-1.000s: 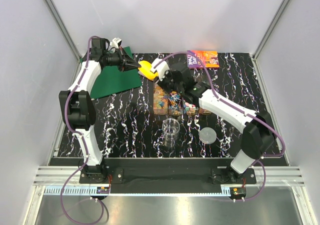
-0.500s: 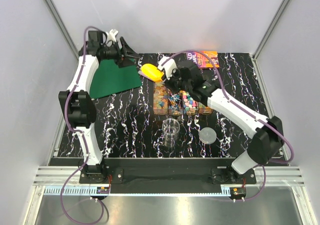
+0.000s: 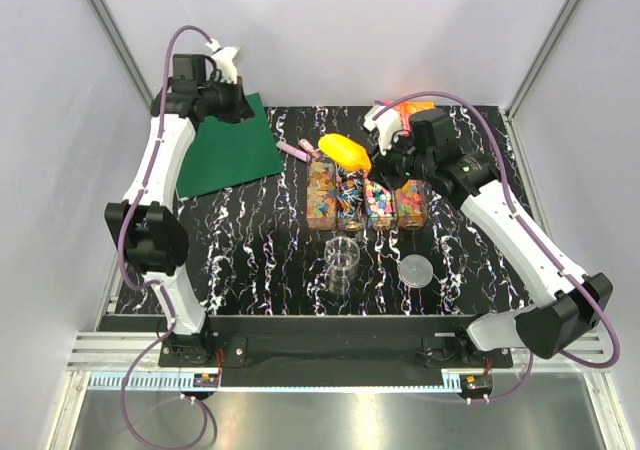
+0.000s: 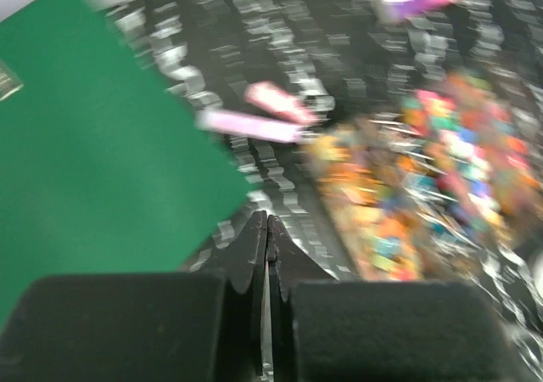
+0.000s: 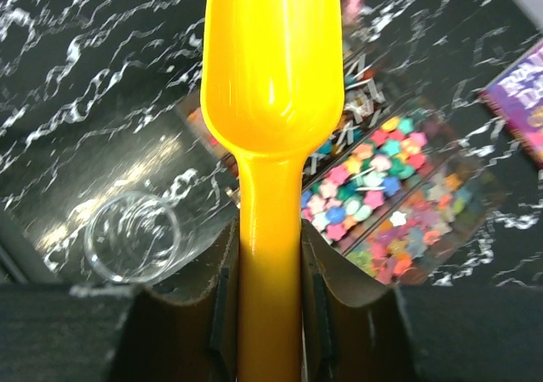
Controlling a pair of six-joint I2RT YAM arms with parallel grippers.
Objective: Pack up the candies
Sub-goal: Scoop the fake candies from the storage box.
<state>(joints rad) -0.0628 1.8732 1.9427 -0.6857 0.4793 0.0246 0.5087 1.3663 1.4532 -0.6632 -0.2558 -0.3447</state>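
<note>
High above the black marbled tabletop (image 3: pixel 250 230), my right fingers (image 5: pixel 222 289) clamp the handle of the yellow scoop (image 5: pixel 271 59). The candies (image 5: pixel 373 187) lie in trays below, just ahead of those fingers. My left fingers (image 4: pixel 254 250) are pressed together, empty, above the green mat (image 4: pixel 93 144).

Here are my arms, left arm (image 3: pixel 165 160) and right arm (image 3: pixel 520 232): white shells, chunky black joint housings. A purple cable (image 3: pixel 123 385) trails off each. Black bases (image 3: pixel 190 348) bolted at six o'clock. My left gripper (image 4: pixel 267 229) is matte black, tapering to sharp tips.
</note>
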